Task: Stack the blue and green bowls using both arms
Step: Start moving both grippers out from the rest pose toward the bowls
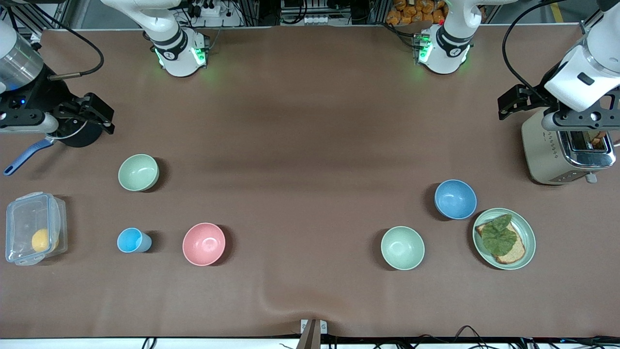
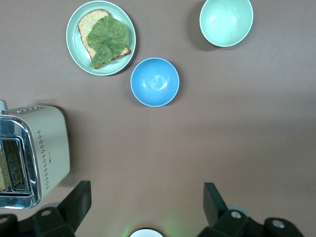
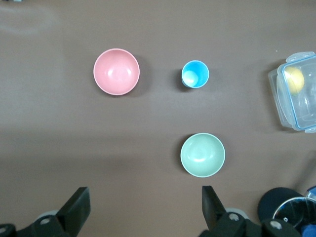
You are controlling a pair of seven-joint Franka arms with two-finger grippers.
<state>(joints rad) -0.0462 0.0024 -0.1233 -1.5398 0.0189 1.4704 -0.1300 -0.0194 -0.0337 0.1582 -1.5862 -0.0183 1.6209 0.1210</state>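
Brown tabletop, nothing stacked yet (both lifts remain): the 2 bowls sit well apart, round matte dusty-blue bowl (image 1: 455, 199) toward the left arm's end, round matte sage-green bowl (image 1: 138, 172) toward the right arm's. Left gripper (image 1: 514, 101) hangs beside the cream toaster (image 1: 547, 155), right gripper (image 1: 92, 115) above a black pan (image 1: 80, 138); both jaws apart, empty.

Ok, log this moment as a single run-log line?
stage: not started | left gripper: open, over toaster | right gripper: open, over pan | blue bowl, green bowl: apart, untouched

Dusty blue bowl (image 1: 455, 199), sage green bowl (image 1: 138, 172), pink bowl (image 1: 204, 244), brown table (image 1: 300, 145)
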